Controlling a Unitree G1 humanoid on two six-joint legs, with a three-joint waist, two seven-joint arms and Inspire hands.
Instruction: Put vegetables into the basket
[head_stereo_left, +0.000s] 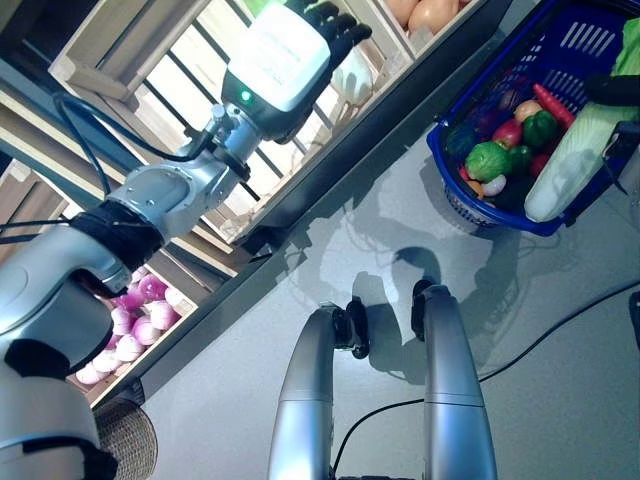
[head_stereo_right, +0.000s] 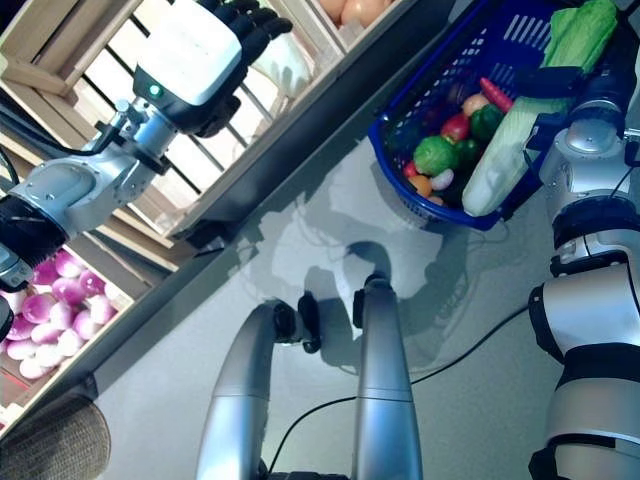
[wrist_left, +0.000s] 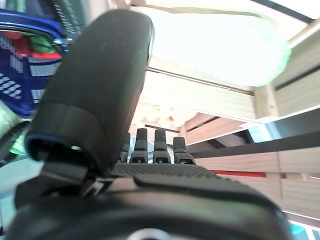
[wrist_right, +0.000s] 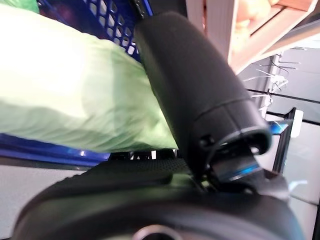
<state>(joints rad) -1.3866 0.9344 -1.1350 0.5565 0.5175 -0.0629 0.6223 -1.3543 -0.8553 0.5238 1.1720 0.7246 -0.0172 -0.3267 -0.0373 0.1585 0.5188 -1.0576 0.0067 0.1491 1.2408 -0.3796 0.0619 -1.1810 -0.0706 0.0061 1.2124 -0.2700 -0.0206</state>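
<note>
My right hand (head_stereo_right: 572, 78) is opening at a long pale green cabbage (head_stereo_right: 510, 150) that lies slanted across the rim of the blue basket (head_stereo_right: 400, 135). The right wrist view shows the thumb (wrist_right: 200, 90) open beside the cabbage (wrist_right: 75, 95). Several vegetables lie inside, among them a green pepper (head_stereo_left: 488, 160), a red tomato (head_stereo_left: 508, 132) and a carrot (head_stereo_left: 553, 102). My left hand (head_stereo_left: 285, 60) is raised at the slatted wooden shelf (head_stereo_left: 180, 60), fingers (wrist_left: 150, 145) open. A pale white-green vegetable (wrist_left: 215, 45) lies just past them on the shelf, untouched.
A lower crate holds several purple and white bulbs (head_stereo_left: 135, 320). Orange-brown produce (head_stereo_left: 430, 12) fills a crate at the top. A woven brown basket (head_stereo_left: 125, 440) stands on the grey floor at the lower left. A dark shelf rail (head_stereo_left: 330, 170) runs diagonally.
</note>
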